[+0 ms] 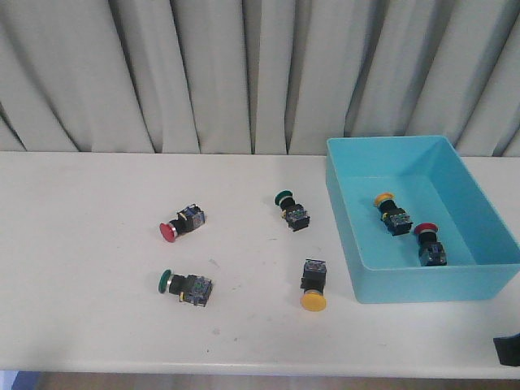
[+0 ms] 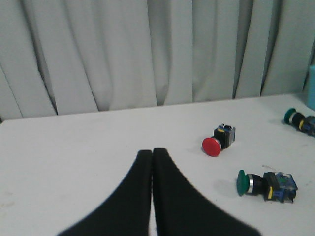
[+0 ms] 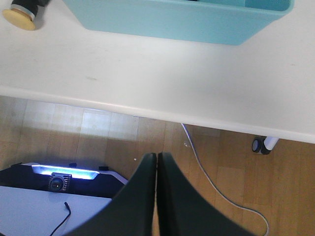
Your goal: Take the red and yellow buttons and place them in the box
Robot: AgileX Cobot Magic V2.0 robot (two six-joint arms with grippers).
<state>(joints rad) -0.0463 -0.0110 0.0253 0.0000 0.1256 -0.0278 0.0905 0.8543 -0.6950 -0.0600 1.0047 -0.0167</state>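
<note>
Black corner of the right arm barely pokes in at four o'clock, the rest cut off. Turquoise box (image 1: 382, 286) holds a yellow button (image 1: 392, 211) and a red button (image 1: 429, 244). Outside it, a red-capped button (image 1: 180, 224) and a yellow-capped button (image 1: 314, 286) lie on the table (image 1: 81, 244). Left gripper (image 2: 151, 153) and right gripper (image 3: 157, 157) both have jaws pressed together, empty.

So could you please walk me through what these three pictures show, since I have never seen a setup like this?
It is a two-armed robot at a white table. The front view looks forward over it. Each other picture comes from a camera on one wrist: the left gripper and the right gripper both look shut and hold nothing. On the table lie a red button, a yellow button and two green ones. The blue box already holds one yellow and one red.
</note>
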